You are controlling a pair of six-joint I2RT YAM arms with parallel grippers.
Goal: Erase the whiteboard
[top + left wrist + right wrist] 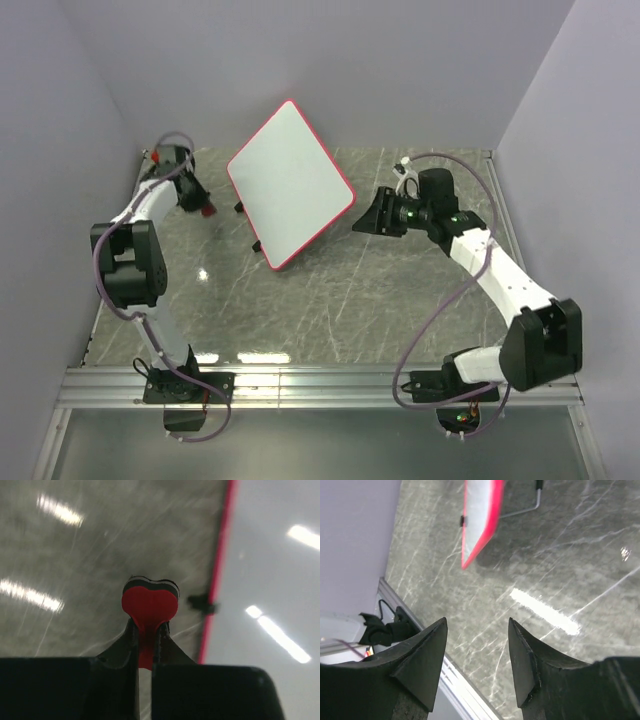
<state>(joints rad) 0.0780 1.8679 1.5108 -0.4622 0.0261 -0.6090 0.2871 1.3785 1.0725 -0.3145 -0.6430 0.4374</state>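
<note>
Two arms, white shells with black joints

Left arm and right arm: white link covers between bulky black joint housings, each on a black base plate. A grey-purple cable loops loosely along each arm. A small green light shows at the right wrist. Right gripper fingers are matte black wedges tapering to blunt tips. Left gripper fingers are also black.
</note>
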